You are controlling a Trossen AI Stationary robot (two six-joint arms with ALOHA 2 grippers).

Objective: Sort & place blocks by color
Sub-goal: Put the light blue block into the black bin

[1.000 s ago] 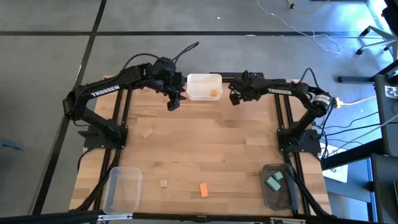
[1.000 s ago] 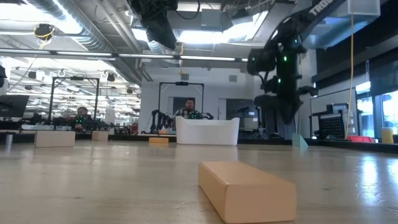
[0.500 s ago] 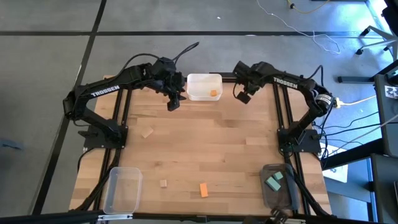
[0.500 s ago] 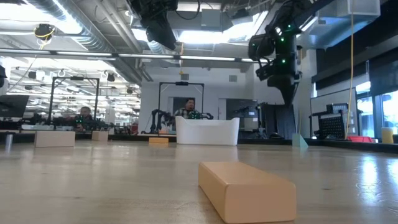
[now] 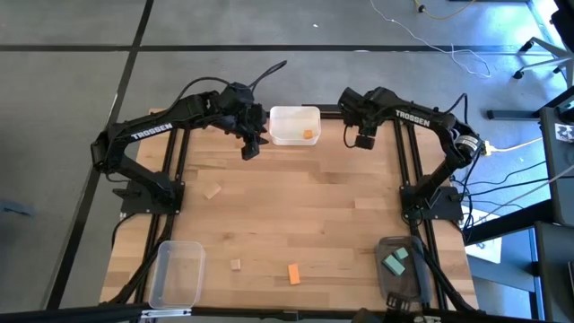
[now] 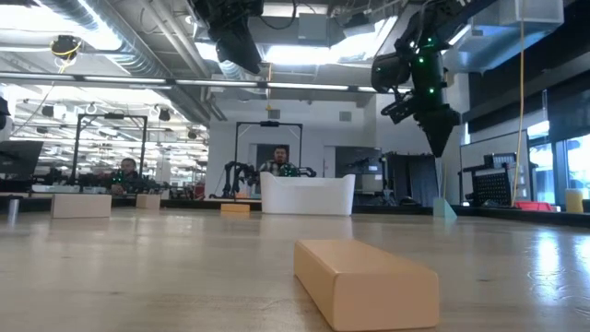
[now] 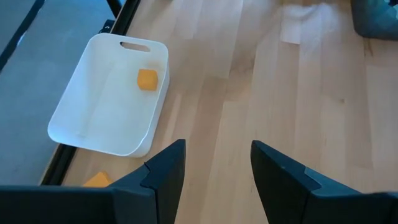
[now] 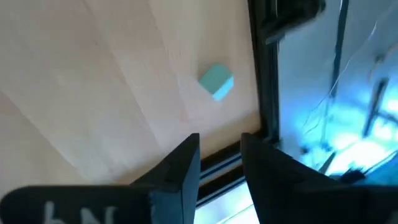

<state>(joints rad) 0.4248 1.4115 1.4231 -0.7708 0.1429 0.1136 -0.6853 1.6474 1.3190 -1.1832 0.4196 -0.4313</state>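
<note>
The right tool hangs above the far right corner of the table, its fingers parted by a narrow gap and holding nothing. Just ahead of those fingers, close to the table's edge rail, lies a small teal block; the tool seems poised there because that block is the nearest one of its colour and the next to be collected. Well back from this tool, at the near right corner, a dark grey bin already holds teal blocks, so that is most likely where the teal block should go. The left tool waits in the air just beside the white bin, its fingers moderately apart and empty. An orange block rests inside that bin, which marks it as the orange collecting place. A second orange piece shows under the left tool, next to the bin's outer wall rather than inside it. Far from both tools, toward the near edge, an orange block and a small tan block lie loose on the table, and another tan block sits on the left side. The empty clear bin at the near left corner is presumably kept for the tan pieces, so several blocks are left to sort.
</note>
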